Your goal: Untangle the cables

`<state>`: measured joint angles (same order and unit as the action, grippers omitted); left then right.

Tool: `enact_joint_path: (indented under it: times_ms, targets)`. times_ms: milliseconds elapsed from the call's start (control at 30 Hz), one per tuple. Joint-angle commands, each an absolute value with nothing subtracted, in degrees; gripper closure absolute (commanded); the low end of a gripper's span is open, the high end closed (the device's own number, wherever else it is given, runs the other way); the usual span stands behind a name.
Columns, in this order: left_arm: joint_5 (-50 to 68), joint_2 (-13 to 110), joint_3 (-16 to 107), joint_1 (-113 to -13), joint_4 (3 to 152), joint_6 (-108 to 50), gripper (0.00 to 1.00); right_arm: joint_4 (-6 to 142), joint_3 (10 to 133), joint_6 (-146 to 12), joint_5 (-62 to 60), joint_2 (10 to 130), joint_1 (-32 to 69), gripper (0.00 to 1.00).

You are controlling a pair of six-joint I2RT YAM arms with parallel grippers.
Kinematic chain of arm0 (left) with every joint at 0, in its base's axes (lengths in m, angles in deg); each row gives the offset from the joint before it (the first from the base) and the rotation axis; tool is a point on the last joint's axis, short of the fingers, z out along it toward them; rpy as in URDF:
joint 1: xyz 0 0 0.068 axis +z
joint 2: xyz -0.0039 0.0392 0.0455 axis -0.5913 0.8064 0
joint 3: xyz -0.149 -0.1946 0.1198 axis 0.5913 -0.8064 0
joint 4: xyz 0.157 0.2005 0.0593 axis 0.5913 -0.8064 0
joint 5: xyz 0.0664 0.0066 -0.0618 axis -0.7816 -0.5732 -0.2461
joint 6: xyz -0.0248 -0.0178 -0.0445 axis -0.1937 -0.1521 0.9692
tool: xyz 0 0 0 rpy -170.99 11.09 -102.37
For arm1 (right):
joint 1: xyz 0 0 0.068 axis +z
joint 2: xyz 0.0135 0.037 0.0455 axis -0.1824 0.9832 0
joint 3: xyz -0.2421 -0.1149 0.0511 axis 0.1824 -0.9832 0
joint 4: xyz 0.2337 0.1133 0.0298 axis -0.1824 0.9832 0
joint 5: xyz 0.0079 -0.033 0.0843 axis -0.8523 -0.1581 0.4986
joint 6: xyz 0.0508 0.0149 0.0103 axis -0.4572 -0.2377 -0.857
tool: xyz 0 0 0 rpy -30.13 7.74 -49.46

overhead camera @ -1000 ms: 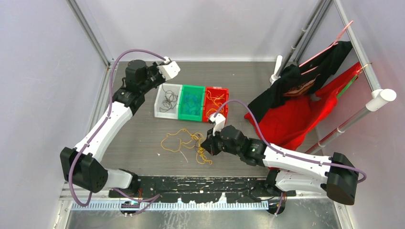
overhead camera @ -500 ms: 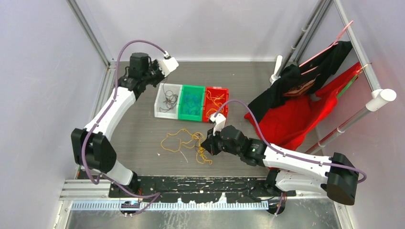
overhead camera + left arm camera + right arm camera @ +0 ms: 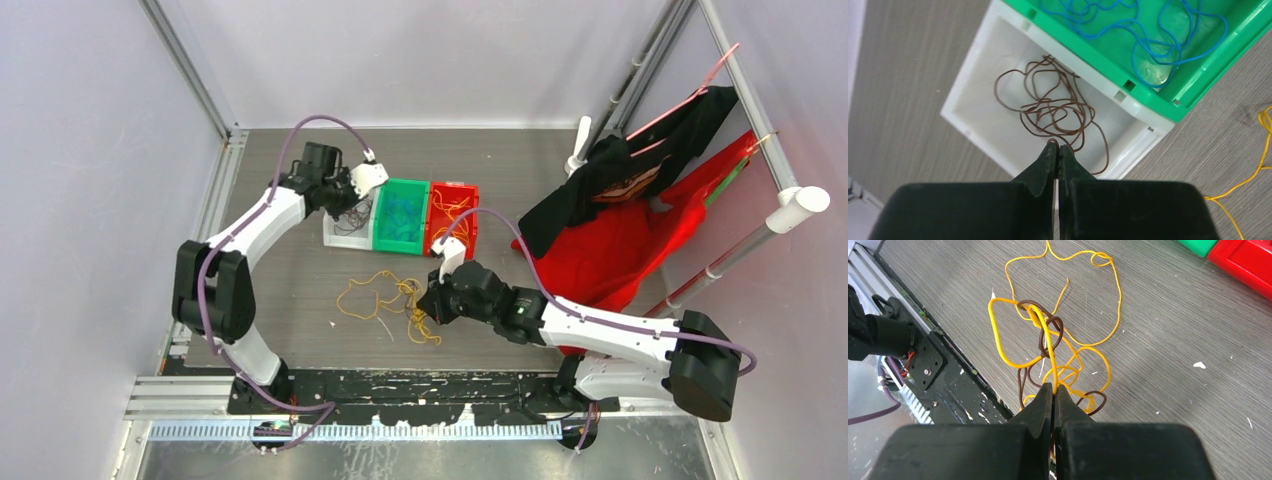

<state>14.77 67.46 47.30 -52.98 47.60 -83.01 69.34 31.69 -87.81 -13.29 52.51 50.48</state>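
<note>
The tangle (image 3: pixel 1048 355) lies on the table (image 3: pixel 1173 340) in front of the bins, just ahead of the right arm: yellow-orange loops with a brown cable (image 3: pixel 1050 332) knotted through their middle. The right gripper (image 3: pixel 1053 390) has its jaws pressed together on a yellow cable (image 3: pixel 1048 347) that runs from the knot into the tips

The sorting looks well along, to my eye. Brown cables (image 3: pixel 1053 107) sit coiled in the white bin (image 3: pixel 973 100), blue cables (image 3: pixel 1148 30) fill the green bin (image 3: pixel 1198 85), and yellow strands (image 3: pixel 450 207) lie in the red bin (image 3: pixel 468 190). What is left is the clump on the table, where brown and yellow have yet to be pulled apart and binned

The left gripper (image 3: pixel 1057 150) hangs over the white bin, jaws closed tight, tips well above the brown coil. Whether a strand is pinched between them I cannot tell. The right gripper's own body hides the near part of the tangle, so how many separate cables make it up is hard to judge. The red bin's contents are too small from above to count
</note>
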Motion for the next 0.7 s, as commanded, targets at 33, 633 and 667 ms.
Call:
enact_joint_path:
  times_ms: [33, 633, 667]
  targets:
    - [12.5, 71.9, 48.0, -54.7, 51.9, -82.0, 1.00, 66.7, 36.4, -89.9, -13.6, 54.0, 50.1, 0.99]
    - [18.8, 74.4, 61.1, -52.4, 37.6, -78.8, 0.00, 72.0, 39.5, -90.7, -10.6, 55.7, 48.4, 0.99]
    - [20.9, 72.9, 61.8, -52.0, 35.4, -78.8, 0.00, 71.8, 39.3, -90.8, -10.4, 55.5, 48.1, 0.99]
